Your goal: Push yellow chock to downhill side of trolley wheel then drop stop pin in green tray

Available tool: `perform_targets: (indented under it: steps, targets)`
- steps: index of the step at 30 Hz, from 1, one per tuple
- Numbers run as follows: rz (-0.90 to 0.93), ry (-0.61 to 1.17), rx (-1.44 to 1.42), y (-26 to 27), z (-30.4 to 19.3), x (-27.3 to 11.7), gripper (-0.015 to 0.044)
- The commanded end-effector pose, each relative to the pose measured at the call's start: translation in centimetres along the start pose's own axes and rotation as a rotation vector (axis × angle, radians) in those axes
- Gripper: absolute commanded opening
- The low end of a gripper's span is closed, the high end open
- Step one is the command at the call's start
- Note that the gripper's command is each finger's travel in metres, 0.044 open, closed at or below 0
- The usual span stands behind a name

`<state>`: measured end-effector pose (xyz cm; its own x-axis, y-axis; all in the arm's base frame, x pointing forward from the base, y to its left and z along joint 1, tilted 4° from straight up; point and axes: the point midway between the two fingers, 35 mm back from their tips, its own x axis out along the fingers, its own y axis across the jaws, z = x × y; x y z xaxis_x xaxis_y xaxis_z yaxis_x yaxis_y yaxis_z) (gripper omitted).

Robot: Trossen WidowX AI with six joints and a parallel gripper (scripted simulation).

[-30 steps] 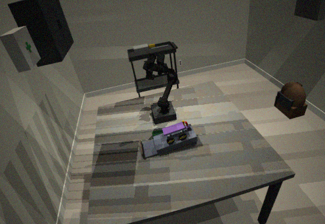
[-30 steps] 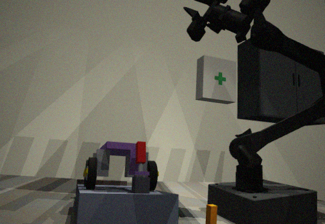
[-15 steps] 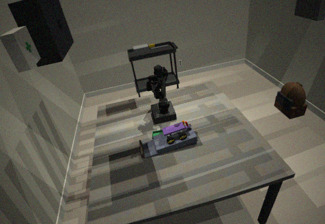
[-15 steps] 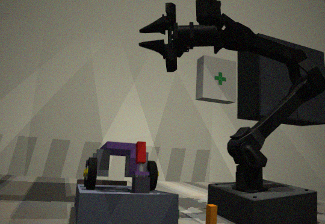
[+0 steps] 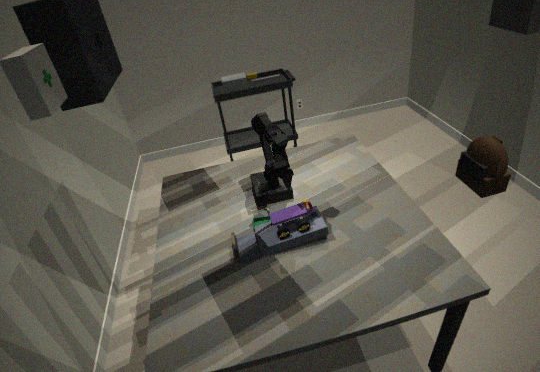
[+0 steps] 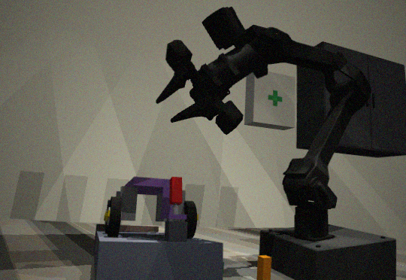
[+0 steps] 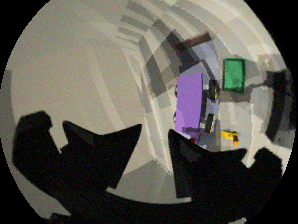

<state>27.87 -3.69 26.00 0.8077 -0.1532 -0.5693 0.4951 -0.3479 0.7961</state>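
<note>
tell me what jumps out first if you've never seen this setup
The black arm fills the exterior view, its gripper hanging high above the ramp with fingers part open and nothing between them. Below it, the purple trolley sits on the grey ramp, with the red-headed pin upright at its near end. On the wall behind, a white box with a green cross stands out.

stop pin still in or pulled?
In. The red-headed pin stands upright in its block at the trolley's end, and the hand hangs well above it, part open, holding nothing.
</note>
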Motion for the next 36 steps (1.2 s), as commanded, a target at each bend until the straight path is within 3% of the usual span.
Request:
perform_targets:
  steps: [1,9,18,36]
  targets:
    - [-0.168,0.026,-0.031,-3.9,-1.6,1.6,0.0190]
    - [-0.511,0.044,-0.143,-12.0,-4.4,2.2,0.0190]
    - [-0.855,-0.014,-0.316,-20.0,-5.3,0.0,0.0190]
    - [-0.879,-0.022,-0.331,-22.7,-4.9,1.9,0.0190]
